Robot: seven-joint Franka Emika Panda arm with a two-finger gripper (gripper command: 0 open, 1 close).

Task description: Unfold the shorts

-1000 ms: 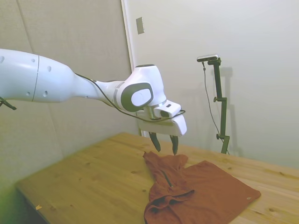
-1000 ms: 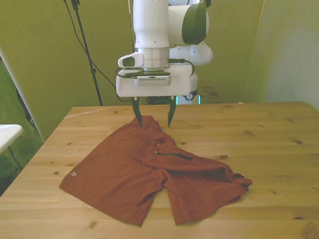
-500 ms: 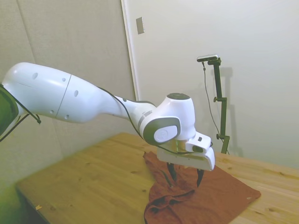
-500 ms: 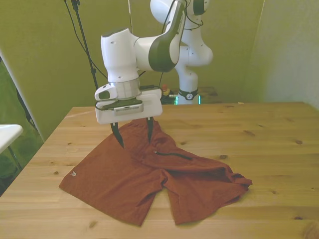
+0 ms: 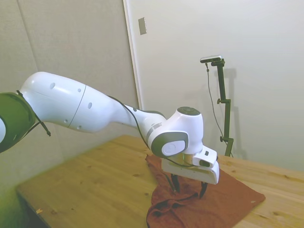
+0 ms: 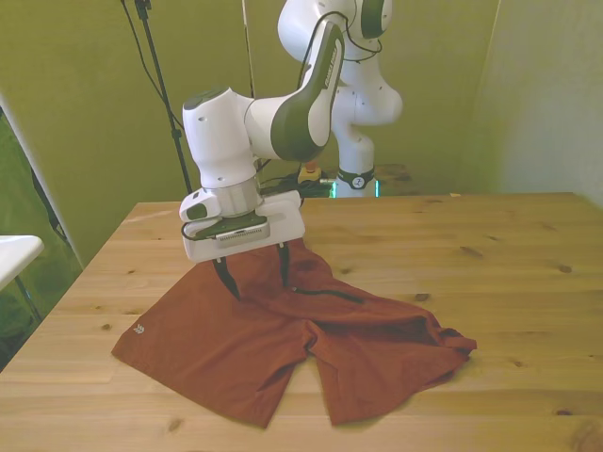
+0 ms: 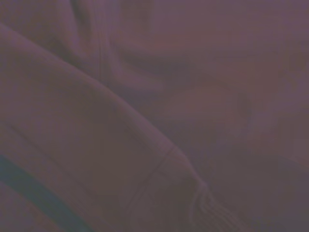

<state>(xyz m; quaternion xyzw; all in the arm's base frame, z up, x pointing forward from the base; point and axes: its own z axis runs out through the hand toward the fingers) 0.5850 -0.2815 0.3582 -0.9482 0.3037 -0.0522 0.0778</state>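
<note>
Side and front cameras off the table (image 6: 528, 245), both on the shorts (image 6: 283, 348); wrist camera close over fabric.

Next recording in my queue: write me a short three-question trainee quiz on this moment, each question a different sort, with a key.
1. True or false: the white arm's gripper is shut on the rust-orange fabric shorts.
2. Multiple choice: the small pale hem tag lies at (A) the front view's left corner of the shorts, (B) the front view's right corner, (C) under the gripper.
3. Fill in: the shorts lie on a ____ table.

Key: 1 false, the fingers stand apart, tips down at the fabric. 2 A. 3 wooden.
</note>
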